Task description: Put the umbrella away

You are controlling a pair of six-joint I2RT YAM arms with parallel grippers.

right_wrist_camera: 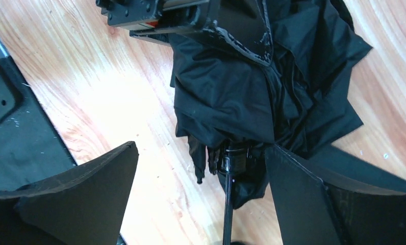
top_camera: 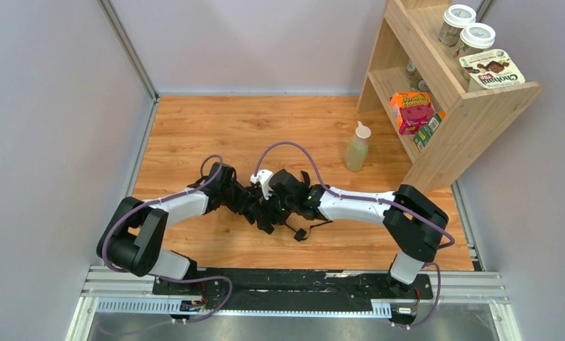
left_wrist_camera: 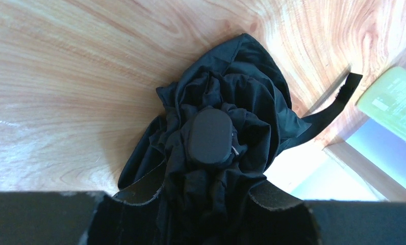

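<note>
One umbrella (left_wrist_camera: 216, 138) between left fingers (left_wrist_camera: 272, 196)

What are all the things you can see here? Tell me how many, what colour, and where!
umbrella: one, black, bunched up on the table between the two arms
squeeze bottle: one, pale green with a white cap, standing on the table beside the shelf
shelf: one, light wood, far right corner
jars: two, white lids, on top of the shelf
snack box: one, white and brown, on top of the shelf near the jars
orange box: one, orange, on the lower shelf
table: one, wood grain
left pincer: one, black, closed on the umbrella's fabric
right pincer: one, black, open around the umbrella's shaft end
</note>
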